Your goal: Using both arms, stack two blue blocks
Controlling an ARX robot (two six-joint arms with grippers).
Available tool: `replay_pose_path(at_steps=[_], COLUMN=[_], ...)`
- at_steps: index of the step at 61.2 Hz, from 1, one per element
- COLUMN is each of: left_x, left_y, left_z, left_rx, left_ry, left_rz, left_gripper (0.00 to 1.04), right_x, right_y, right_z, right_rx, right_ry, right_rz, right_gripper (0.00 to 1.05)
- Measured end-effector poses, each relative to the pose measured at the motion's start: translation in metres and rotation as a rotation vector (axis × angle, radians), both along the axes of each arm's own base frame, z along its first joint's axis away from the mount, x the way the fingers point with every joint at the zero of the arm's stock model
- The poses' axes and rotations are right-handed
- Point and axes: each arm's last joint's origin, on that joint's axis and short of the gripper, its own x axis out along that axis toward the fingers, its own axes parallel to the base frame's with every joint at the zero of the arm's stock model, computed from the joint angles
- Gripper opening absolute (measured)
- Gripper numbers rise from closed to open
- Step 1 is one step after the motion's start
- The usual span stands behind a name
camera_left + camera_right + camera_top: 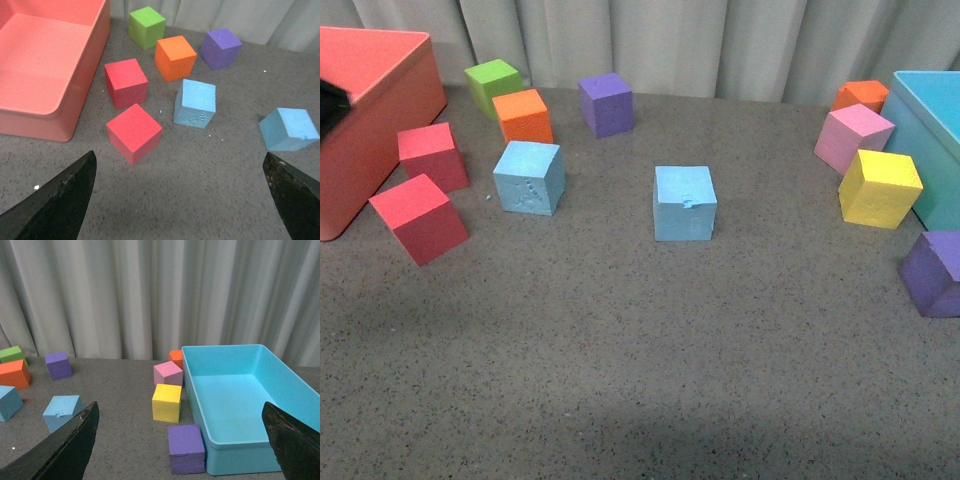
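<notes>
I am holding my left fingers [60, 200] spread wide over the speckled grey worktop [620, 360], gripping nothing. My right fingers [65, 445] are gaping just as wide and carrying nothing either. Two sky-blue foam blocks are sitting on the worktop, well apart, each standing on its own. The embossed blue block [529, 177] is resting towards the left, with faint raised marks showing on its front face. An orange cube [523, 116] is sitting close behind it, a rear red cube [433, 155] and a front red cube [418, 217] are lying near its left side, and a salmon bin [360, 150] is standing beyond those. The nicked blue block [684, 203] is sitting near the middle of the worktop, a small notch showing on its top front edge. Far to the right, a yellow cube [880, 188] and a pink cube [853, 137] are sitting against a turquoise bin [932, 130].
</notes>
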Motion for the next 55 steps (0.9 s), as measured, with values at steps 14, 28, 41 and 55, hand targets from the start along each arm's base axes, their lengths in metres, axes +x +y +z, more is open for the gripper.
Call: replay_pose_path(at_steps=[14, 28, 41, 55], left_x=[0.108, 0.17, 0.213, 0.23], left_y=[-0.035, -0.055, -0.069, -0.078], left_z=[-0.026, -0.034, -0.054, -0.066], left_rx=[0.072, 0.107, 0.151, 0.156], left_ry=[0.229, 0.314, 0.411, 0.506], left_rz=[-0.093, -0.125, -0.112, -0.092], left_gripper=[0.98, 0.98, 0.98, 0.98], right_x=[0.0, 0.0, 0.0, 0.0], right_y=[0.0, 0.0, 0.0, 0.0], right_z=[0.0, 0.0, 0.0, 0.0], right_rx=[0.0, 0.0, 0.0, 0.0], right_ry=[0.0, 0.0, 0.0, 0.0], right_rz=[0.0, 0.0, 0.0, 0.0], right_gripper=[0.95, 0.95, 0.95, 0.95])
